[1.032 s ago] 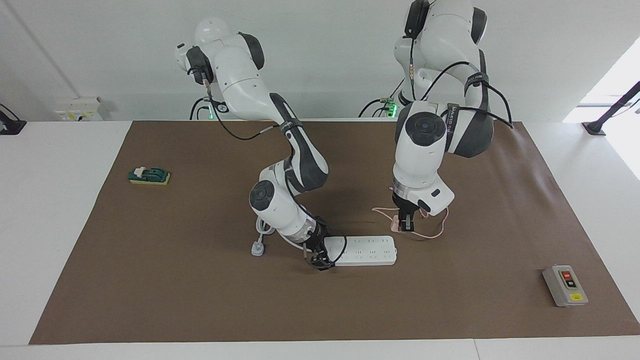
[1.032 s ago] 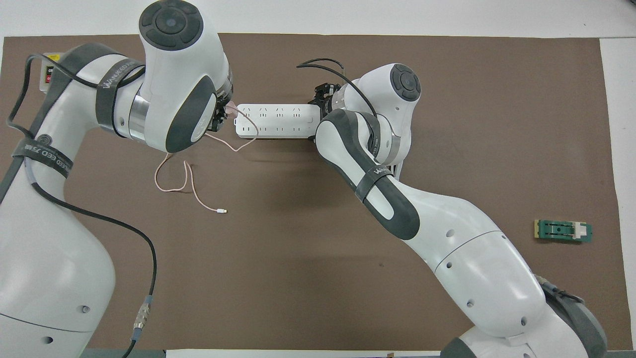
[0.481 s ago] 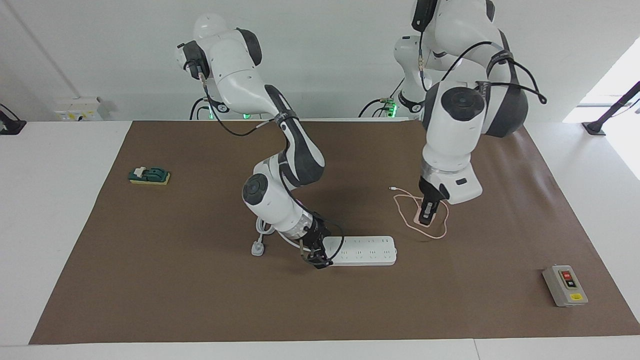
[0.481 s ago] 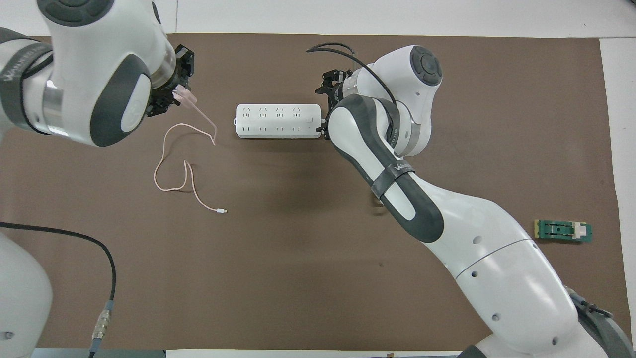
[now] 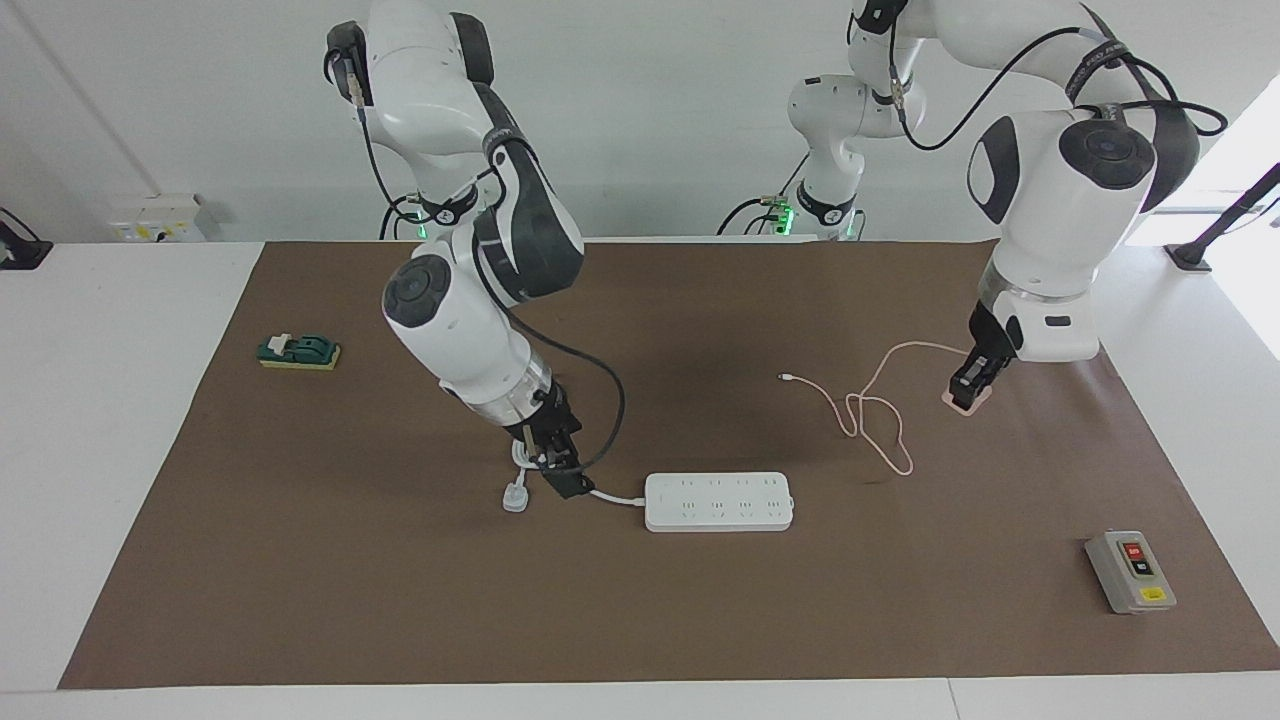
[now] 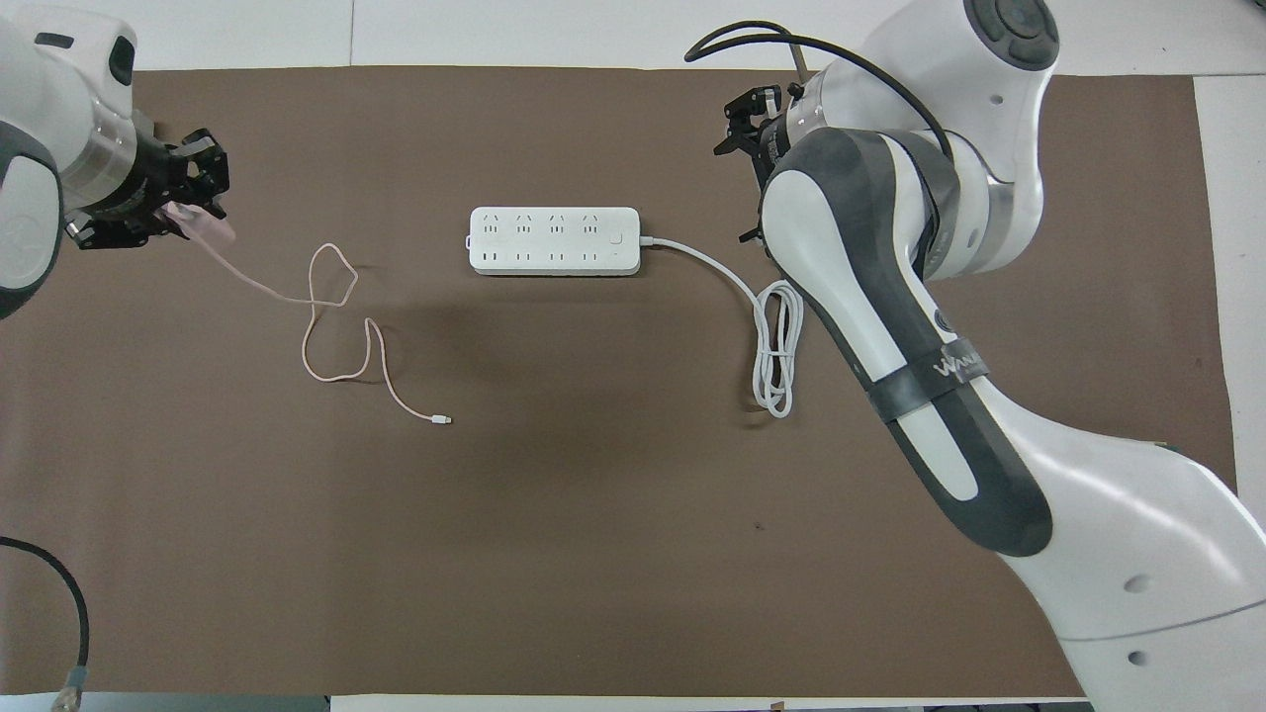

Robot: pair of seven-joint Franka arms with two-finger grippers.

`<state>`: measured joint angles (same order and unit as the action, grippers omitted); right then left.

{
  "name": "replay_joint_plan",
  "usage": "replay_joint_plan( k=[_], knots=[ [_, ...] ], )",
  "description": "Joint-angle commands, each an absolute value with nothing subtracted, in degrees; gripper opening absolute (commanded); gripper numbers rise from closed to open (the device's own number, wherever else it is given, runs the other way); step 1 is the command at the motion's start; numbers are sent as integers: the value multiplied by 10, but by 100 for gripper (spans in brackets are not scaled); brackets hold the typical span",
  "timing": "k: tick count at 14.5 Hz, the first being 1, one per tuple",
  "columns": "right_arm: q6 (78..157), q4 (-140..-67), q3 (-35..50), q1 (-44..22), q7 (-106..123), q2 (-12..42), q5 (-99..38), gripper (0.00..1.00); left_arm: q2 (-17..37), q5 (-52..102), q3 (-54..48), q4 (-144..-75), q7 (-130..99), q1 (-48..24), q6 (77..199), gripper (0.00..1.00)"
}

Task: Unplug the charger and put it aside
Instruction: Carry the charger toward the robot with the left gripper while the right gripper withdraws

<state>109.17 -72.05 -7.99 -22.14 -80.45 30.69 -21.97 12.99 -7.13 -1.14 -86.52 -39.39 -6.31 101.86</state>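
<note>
The pale pink charger is out of the white power strip and sits in my left gripper, which is shut on it. The gripper holds it high over the mat toward the left arm's end of the table, also seen from overhead. Its thin pink cable trails in loops on the mat to the tiny connector. My right gripper is open and empty. It hangs over the strip's white cord, beside the three-pin plug.
A grey switch box lies near the mat's corner at the left arm's end, farther from the robots. A green block on a yellow pad lies toward the right arm's end. The brown mat covers the table.
My left gripper carried the charger away from the strip toward the left arm's end, dragging the cable. My right gripper let go of the strip's end, rose and drew back over the cord.
</note>
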Motion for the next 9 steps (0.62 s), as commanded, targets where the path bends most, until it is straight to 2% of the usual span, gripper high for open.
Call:
replay_joint_plan(
  k=[1, 3, 5, 6, 7, 9],
  knots=[
    [1020, -738, -111, -219, -690, 232, -178, 100, 58, -58, -16, -967, -266, -27, 1041, 0],
    [957, -737, -132, -209, -584, 195, -153, 100, 31, -34, -16, -1037, -144, 2, 1092, 0],
    [884, -737, -145, -198, -470, 137, -110, 100, -40, -12, -15, -1179, -44, 23, 1191, 0],
    [863, -737, -146, -197, -409, 113, -82, 100, -67, 1, -15, -1229, -4, 33, 1212, 0],
    [845, -738, -146, -196, -347, 95, -61, 100, -83, 30, -15, -1262, 54, 46, 1226, 0],
    [816, -737, -146, -191, -272, 67, -32, 100, -85, 65, -14, -1280, 112, 50, 1232, 0]
  ],
)
